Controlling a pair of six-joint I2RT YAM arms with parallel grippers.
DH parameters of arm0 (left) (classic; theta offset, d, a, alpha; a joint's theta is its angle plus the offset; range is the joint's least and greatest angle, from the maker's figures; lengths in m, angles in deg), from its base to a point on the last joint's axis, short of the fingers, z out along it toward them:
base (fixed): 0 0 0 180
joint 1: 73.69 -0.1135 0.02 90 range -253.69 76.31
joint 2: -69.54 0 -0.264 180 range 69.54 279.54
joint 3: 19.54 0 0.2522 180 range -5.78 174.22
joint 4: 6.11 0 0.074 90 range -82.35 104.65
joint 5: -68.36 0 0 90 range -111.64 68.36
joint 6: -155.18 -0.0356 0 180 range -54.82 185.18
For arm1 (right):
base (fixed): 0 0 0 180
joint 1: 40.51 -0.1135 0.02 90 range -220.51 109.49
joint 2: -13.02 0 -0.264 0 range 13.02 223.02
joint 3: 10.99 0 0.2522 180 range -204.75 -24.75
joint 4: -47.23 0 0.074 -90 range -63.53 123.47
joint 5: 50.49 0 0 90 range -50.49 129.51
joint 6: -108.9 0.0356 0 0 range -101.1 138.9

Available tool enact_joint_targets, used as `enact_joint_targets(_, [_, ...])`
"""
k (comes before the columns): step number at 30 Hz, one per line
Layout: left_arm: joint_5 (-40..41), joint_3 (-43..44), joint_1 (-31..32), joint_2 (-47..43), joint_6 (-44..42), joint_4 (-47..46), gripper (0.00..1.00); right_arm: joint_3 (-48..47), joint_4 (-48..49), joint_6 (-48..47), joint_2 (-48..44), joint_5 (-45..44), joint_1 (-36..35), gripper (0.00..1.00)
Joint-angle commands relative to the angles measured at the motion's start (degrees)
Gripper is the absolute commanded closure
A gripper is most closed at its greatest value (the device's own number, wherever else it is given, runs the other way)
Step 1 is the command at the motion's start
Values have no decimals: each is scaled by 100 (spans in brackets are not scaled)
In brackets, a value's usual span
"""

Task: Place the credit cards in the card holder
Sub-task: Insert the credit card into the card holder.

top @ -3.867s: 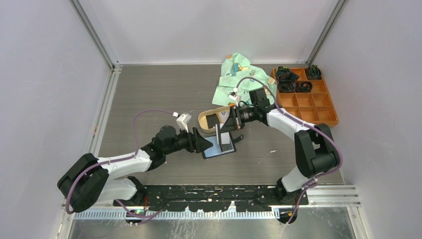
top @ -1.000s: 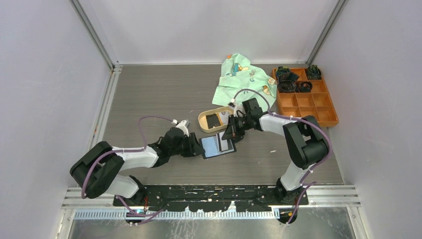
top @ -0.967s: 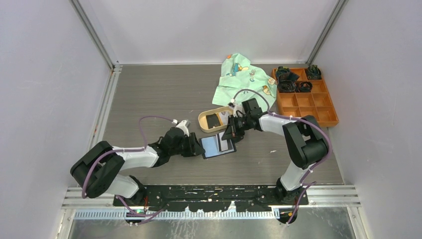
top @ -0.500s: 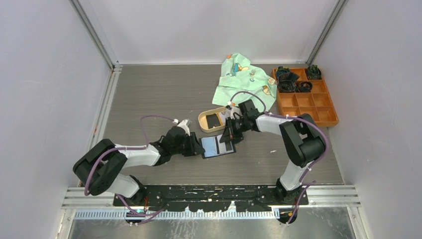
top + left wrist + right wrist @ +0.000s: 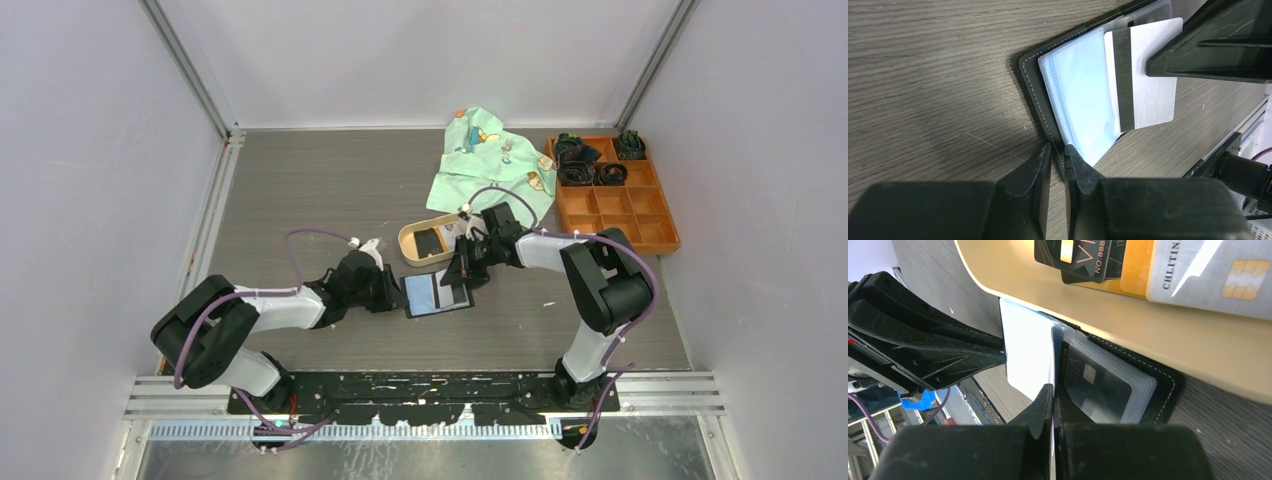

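Observation:
The black card holder (image 5: pixel 436 296) lies open on the table, clear sleeves up, also in the left wrist view (image 5: pixel 1034 90) and the right wrist view (image 5: pixel 1163 385). My left gripper (image 5: pixel 1058 150) is shut on its left cover edge, seen from above (image 5: pixel 403 295). My right gripper (image 5: pixel 1053 392) is shut on a pale grey-white credit card (image 5: pixel 1025 355) with a dark stripe (image 5: pixel 1143 80), its lower end against the sleeves (image 5: pixel 452 287). More credit cards (image 5: pixel 1193 275) lie in the tan oval tray (image 5: pixel 412 240). One dark card (image 5: pixel 1093 382) sits in a sleeve.
A green patterned cloth (image 5: pixel 485 150) lies behind the tray. An orange compartment box (image 5: pixel 640 215) with dark items stands at the back right. The enclosure walls rise close on both sides.
Since 3.9 s ago both arms have lowered and closed in on the card holder. In the last second the right gripper lowered slightly with the card; the left gripper was closing.

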State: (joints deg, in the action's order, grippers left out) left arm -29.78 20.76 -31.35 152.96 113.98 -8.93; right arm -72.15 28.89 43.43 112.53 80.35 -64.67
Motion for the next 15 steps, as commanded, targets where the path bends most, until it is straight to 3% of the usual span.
enact_joint_targets(1, [48, 177, 28, 86, -121, 334, 84, 83, 427, 184, -49, -51, 66, 99])
enact_joint_targets(15, [-10, 223, 28, 179, -116, 357, 88, 293, 847, 417, -61, 32, 126, 99])
